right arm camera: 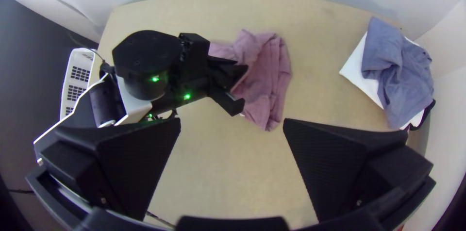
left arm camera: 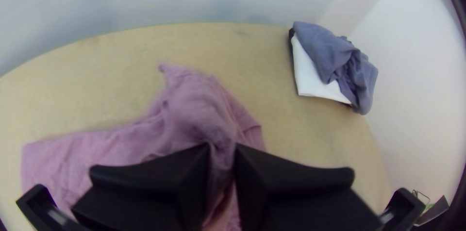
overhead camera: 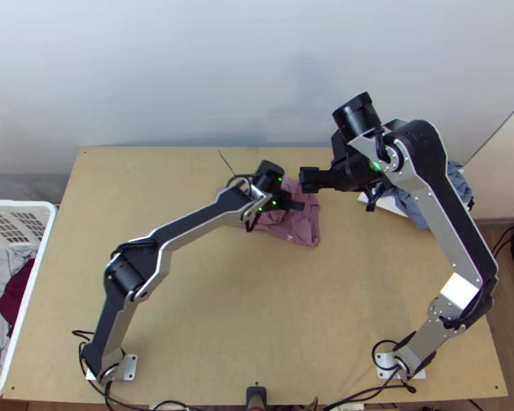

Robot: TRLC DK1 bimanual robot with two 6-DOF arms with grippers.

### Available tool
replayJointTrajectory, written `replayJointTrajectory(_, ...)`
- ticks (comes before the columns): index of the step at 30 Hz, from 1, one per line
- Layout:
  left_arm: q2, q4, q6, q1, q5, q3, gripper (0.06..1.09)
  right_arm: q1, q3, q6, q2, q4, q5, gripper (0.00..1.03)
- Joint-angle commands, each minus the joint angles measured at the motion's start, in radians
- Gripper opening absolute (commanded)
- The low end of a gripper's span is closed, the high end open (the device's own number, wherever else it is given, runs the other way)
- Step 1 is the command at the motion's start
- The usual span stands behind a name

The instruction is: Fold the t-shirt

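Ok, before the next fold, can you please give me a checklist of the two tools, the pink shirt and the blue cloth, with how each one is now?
1. Right tool open and empty: ok, a wide gap with nothing held in it.
2. Left tool at the shirt: ok.
3. Left tool has a firm grip on the shirt: cannot tell.
4. Shirt lies flat for folding: not ok, it is bunched and creased.
5. Blue cloth apart from the shirt: ok, it lies over something white, with bare table between.
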Motion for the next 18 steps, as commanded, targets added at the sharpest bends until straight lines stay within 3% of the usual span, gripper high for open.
replayJointTrajectory(1, 0.053, -0.055, -0.103, -0.017, -0.015, 0.087, 1.06, -0.013, -0.022, 0.008, -0.005, -0.001, 0.0, 0.98)
replayJointTrajectory(4, 0.016, -0.251, -0.154, 0.006, 0.003, 0.191, 1.05, -0.037, -0.03, 0.011, 0.005, -0.001, 0.0, 0.98)
replayJointTrajectory(11, -0.286, -0.468, -0.149, 0.127, 0.023, 0.145, 1.05, -0.057, -0.053, 0.027, 0.077, 0.001, -0.007, 0.98)
replayJointTrajectory(18, -0.608, -0.423, -0.143, 0.282, 0.024, -0.235, 1.05, 0.032, -0.007, 0.04, 0.247, 0.165, -0.01, 0.98)
